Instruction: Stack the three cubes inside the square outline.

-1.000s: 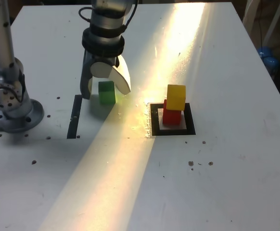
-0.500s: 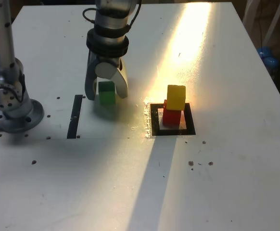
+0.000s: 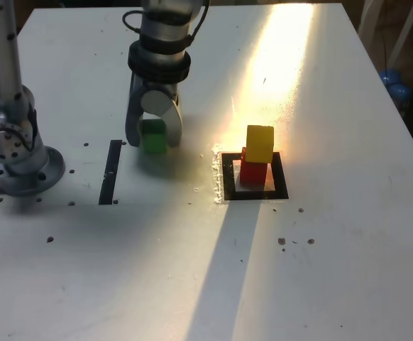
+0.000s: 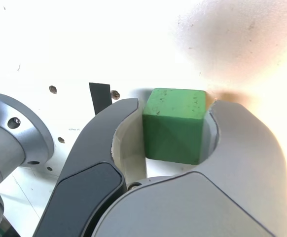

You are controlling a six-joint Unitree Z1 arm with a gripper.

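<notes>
The green cube rests on the white table, left of the square outline in the exterior view. My gripper is down over it, and both jaws press its sides, so it is shut on the cube. The wrist view shows the same green cube squeezed between the dark and grey jaws of my gripper. Inside the black square outline the red cube stands with the yellow cube on top of it, set slightly askew.
A straight black tape strip lies on the table left of the green cube. The arm's grey base stands at the exterior view's left edge. A band of sunlight crosses the table diagonally. Blue objects lie beyond the table's right edge.
The jaws were spread wide around the green cube a second ago and have shut onto it. The gripper shifted slightly. The red and yellow stack has not moved.
</notes>
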